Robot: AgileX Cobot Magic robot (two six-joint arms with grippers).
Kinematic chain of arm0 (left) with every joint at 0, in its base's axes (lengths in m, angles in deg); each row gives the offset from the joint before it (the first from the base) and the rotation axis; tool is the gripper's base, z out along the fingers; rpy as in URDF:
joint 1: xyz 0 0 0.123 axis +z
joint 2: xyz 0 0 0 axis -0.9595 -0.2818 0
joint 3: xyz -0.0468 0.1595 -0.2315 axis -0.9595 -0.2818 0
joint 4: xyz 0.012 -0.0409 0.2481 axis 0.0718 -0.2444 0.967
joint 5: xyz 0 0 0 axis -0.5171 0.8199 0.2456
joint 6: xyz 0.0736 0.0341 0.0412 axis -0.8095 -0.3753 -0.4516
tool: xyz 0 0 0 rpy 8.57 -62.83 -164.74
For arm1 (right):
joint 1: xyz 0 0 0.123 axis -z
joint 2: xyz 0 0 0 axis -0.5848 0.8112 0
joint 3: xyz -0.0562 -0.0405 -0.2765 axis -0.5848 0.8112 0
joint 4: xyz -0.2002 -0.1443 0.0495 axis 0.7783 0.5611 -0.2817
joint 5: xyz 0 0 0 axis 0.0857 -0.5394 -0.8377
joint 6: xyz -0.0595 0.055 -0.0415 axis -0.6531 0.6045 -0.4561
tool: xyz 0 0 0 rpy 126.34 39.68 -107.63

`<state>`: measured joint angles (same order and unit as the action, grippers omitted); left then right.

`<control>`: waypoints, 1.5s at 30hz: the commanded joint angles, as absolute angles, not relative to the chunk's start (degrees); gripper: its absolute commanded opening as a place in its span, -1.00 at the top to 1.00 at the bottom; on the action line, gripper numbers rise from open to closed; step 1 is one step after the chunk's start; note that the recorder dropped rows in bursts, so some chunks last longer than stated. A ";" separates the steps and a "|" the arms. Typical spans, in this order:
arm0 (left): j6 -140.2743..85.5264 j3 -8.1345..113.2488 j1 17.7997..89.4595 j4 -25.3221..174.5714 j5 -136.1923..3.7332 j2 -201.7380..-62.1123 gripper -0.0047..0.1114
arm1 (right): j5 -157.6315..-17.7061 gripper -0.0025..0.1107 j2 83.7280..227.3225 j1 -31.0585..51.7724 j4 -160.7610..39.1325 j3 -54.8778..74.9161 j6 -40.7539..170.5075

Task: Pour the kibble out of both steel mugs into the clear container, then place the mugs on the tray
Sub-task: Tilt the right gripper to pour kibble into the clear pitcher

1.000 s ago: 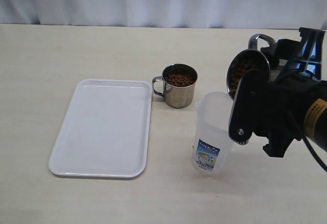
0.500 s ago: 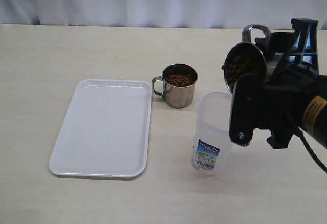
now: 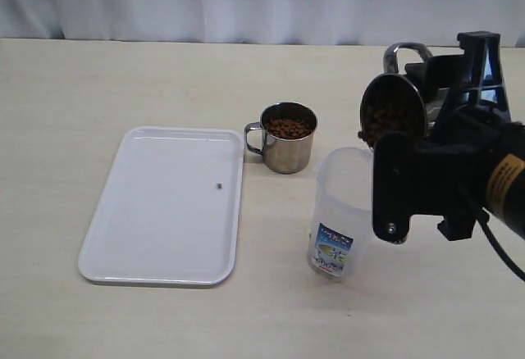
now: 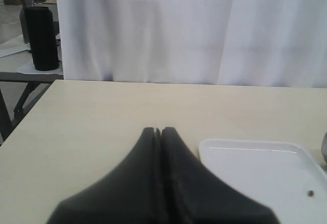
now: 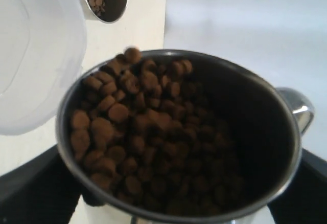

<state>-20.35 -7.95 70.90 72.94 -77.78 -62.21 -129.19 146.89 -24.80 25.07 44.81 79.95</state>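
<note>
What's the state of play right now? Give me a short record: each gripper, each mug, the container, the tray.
right gripper: clamped on the tilted mug, mouth leaning over the clear container
tilted mug contents: kibble heaped toward the lip, not yet poured out
clear container: upright, no kibble visible inside
standing mug: upright on the table between tray and container, full of kibble
tray: no mug on it; one small dark speck, possibly a pellet
left gripper: shut, holding nothing, raised away from the tray
</note>
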 commanded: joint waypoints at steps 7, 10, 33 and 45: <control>-20.35 -8.13 70.96 73.12 -77.43 -62.11 0.92 | -129.51 0.88 146.81 -24.97 23.22 44.62 73.36; -20.35 -8.13 70.96 73.12 -77.43 -62.11 0.92 | -129.51 0.88 146.81 -24.97 23.22 44.62 71.47; -20.35 -8.13 70.96 73.12 -77.43 -62.11 0.92 | -128.14 0.88 146.81 -24.97 26.01 44.62 67.38; -20.35 -8.13 70.96 73.12 -77.43 -62.11 0.92 | -128.14 0.88 146.81 -24.97 28.36 44.62 64.34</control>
<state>-20.35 -7.95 70.90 72.94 -77.78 -62.21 -127.94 146.89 -24.80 25.82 44.81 64.90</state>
